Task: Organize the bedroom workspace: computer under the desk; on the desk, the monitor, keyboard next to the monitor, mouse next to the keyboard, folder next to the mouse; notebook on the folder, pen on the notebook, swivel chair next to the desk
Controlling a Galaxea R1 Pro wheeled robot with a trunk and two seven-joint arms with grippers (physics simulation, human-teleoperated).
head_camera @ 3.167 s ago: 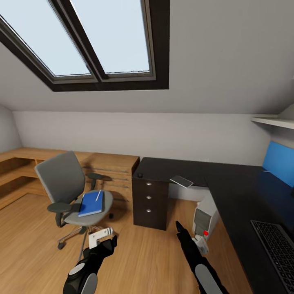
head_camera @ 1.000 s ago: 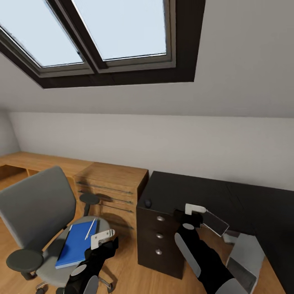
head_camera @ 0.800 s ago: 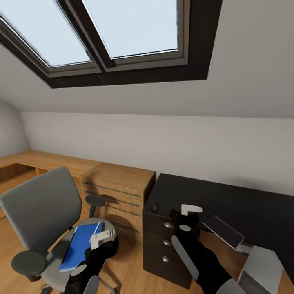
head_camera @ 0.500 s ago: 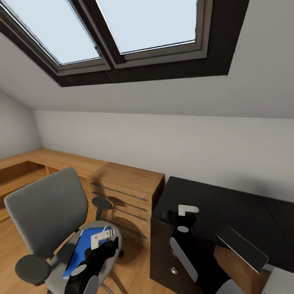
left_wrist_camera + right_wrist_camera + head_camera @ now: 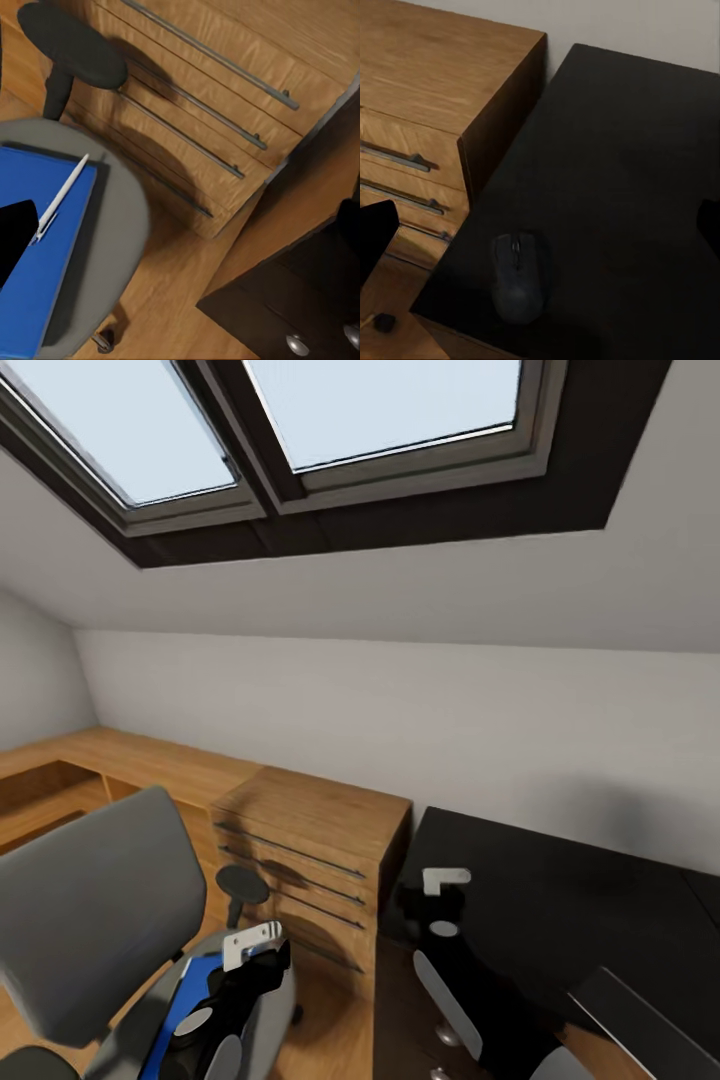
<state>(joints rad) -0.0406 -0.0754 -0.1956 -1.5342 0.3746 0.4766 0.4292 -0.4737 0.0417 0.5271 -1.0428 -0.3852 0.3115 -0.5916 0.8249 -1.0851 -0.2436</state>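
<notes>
From the head view, both tools' grip can't be told; the left wrist view shows the folder (image 5: 37, 255) and pen (image 5: 61, 196) not yet off the chair (image 5: 112, 225); the right wrist view shows the mouse (image 5: 519, 276) already on the black surface (image 5: 630, 172).

Swivel chair (image 5: 90, 920) cropped at edge

A light wooden dresser (image 5: 310, 840) stands under a dark-framed skylight (image 5: 330, 450).
</notes>
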